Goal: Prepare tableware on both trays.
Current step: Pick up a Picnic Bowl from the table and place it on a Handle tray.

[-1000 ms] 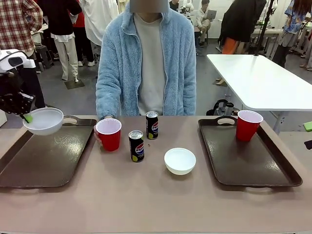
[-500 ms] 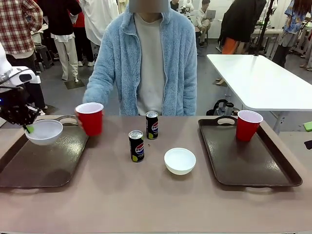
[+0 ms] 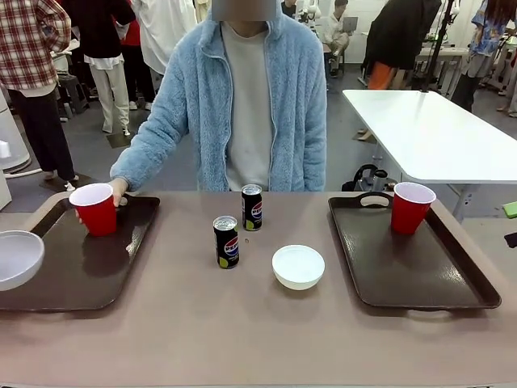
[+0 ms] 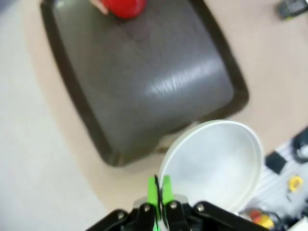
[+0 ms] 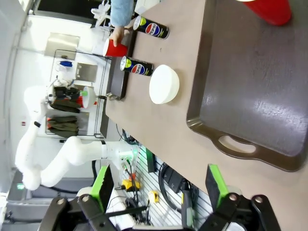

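Left gripper [image 4: 159, 187] pinched the white bowl [image 4: 216, 163] by its rim, lower frame, overhanging the left tray [image 4: 144, 82] corner; release there could tip it. Right gripper [image 5: 159, 182] jaws stood spread.

Robotics lab, open hall type. White left arm [image 5: 53, 159] is rising from a base beside the brown table [image 3: 242, 331], with cables [image 5: 166, 180] hanging under the edge. Behind, bystanders [image 3: 105, 48] are standing about on a grey floor [image 3: 137, 162]. Someone is sitting at a laptop [image 3: 350, 24]. White worktable [image 3: 436, 137] is standing alongside, another bench [image 3: 443, 53] beyond.
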